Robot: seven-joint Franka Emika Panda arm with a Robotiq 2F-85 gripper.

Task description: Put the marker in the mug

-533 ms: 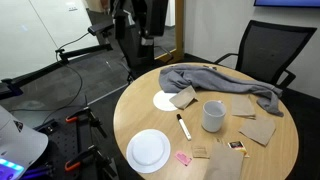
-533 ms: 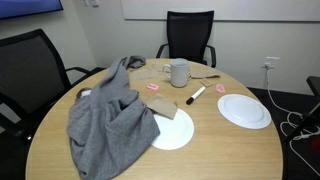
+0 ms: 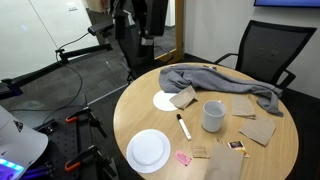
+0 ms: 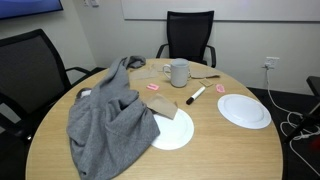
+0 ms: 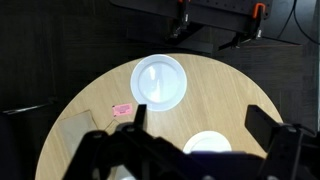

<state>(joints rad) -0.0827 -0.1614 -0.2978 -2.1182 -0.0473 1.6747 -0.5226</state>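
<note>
While the marker (image 3: 183, 126) is lying flat near the mug (image 3: 213, 116), we are hovering high above.
We are holding the tool (image 5: 195, 135) spread and empty, seemingly ready to descend.

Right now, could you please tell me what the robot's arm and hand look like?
In the wrist view the hand is black, with two broad angular fingers of linked segments; no markings or cables show. In an exterior view the arm looks dark, mostly cut off by the frame's top.
</note>
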